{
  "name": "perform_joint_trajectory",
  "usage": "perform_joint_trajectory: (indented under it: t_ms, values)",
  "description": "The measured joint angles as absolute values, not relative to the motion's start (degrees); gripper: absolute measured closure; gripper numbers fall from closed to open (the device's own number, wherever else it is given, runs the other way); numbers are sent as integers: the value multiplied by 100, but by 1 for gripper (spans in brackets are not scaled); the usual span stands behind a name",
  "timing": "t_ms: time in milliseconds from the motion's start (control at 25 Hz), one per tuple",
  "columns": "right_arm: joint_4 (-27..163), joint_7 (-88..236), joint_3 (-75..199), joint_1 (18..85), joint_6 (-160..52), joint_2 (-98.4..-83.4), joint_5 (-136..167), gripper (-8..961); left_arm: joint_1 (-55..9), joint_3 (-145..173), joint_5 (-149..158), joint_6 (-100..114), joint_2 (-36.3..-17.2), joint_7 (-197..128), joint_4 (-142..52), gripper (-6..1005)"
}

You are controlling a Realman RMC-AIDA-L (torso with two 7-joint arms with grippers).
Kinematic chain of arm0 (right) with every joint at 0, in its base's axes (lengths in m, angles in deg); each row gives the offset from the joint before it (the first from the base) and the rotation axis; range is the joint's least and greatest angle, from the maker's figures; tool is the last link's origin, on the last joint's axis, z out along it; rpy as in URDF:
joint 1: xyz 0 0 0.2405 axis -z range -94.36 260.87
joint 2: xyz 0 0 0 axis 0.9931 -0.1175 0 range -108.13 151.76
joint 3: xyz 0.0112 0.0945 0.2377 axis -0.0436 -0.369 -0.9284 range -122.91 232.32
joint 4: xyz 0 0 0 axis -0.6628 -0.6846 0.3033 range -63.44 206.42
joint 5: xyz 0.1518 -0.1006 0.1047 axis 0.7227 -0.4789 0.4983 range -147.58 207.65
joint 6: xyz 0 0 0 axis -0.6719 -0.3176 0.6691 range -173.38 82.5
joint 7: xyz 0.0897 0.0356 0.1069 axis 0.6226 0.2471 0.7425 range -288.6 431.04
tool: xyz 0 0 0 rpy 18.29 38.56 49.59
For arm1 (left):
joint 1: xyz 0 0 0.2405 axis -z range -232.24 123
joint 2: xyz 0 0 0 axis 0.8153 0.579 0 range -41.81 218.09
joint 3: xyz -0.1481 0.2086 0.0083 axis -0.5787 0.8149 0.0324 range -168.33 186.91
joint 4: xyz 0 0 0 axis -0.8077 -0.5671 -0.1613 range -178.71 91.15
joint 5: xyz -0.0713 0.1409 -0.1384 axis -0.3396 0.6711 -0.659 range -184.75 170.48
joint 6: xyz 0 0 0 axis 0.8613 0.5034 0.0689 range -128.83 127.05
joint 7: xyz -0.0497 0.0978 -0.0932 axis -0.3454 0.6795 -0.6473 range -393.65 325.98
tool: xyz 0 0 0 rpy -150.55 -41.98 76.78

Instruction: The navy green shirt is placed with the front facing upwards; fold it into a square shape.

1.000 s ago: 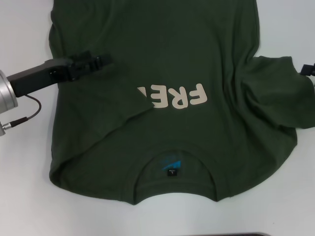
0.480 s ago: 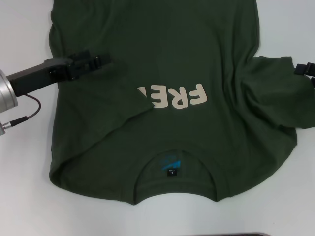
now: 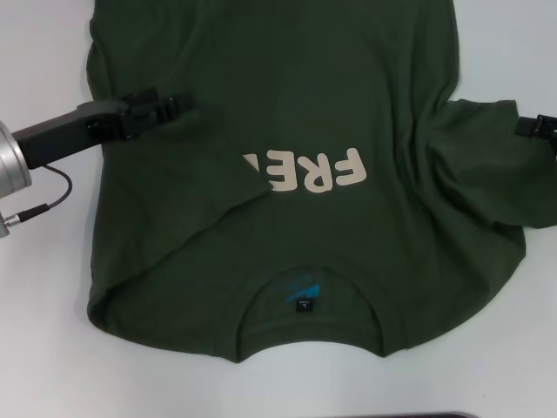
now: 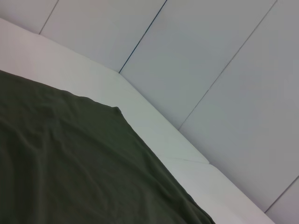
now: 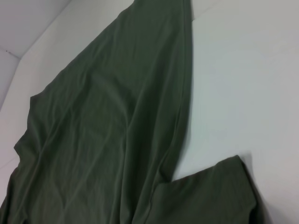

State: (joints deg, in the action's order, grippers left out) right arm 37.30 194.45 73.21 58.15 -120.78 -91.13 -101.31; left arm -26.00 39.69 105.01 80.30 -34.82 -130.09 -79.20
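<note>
The navy green shirt [image 3: 331, 104] lies front up on the white table [image 3: 43, 348], collar nearest me. Its blue-and-black neck label [image 3: 303, 296] shows inside the collar. The shirt's left side is folded inward and covers part of the cream print [image 3: 318, 171], which reads "FRE". My left gripper [image 3: 178, 106] is over that folded left part. My right gripper [image 3: 533, 127] shows only at the far right, at the edge of the spread right sleeve [image 3: 487, 165]. The shirt partly fills the left wrist view [image 4: 70, 163] and the right wrist view [image 5: 103, 130], where the sleeve [image 5: 215, 196] also shows.
White table surrounds the shirt on the left, right and near side. Pale wall panels [image 4: 210, 70] stand behind the table's far edge. A cable [image 3: 43, 196] hangs from my left arm. A dark strip [image 3: 418, 415] runs along the near edge.
My right gripper has crept a little inward over the sleeve's edge. My left arm has stayed still. The shirt lies as before.
</note>
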Motion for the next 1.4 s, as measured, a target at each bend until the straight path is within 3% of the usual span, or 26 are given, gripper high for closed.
perform_joint_trajectory:
  t_ms: [360, 600, 680, 920, 1120, 1400]
  values:
    - [3739, 19367, 7323, 5813, -12075, -9113, -10118, 205, -2605, 3961, 10501, 7971, -3493, -13018, -7920, 124]
    - [3739, 19292, 7316, 5812, -12086, -9112, -10118, 411, -2619, 3961, 10501, 7965, -3497, -13020, -7920, 122]
    - [3739, 19291, 7295, 5815, -12100, -9112, -10114, 656, -2622, 3961, 10500, 7962, -3501, -13020, -7920, 121]
    - [3739, 19231, 7276, 5859, -12182, -9112, -10024, 887, -2623, 3961, 10497, 7950, -3518, -13022, -7914, 122]
    - [3726, 19080, 7265, 5888, -12459, -9111, -9751, 941, -2624, 3961, 10494, 7939, -3519, -13024, -7903, 122]
    - [3707, 18983, 7314, 5724, -12842, -9147, -9376, 941, -2614, 3961, 10492, 7880, -3514, -13025, -7816, 123]
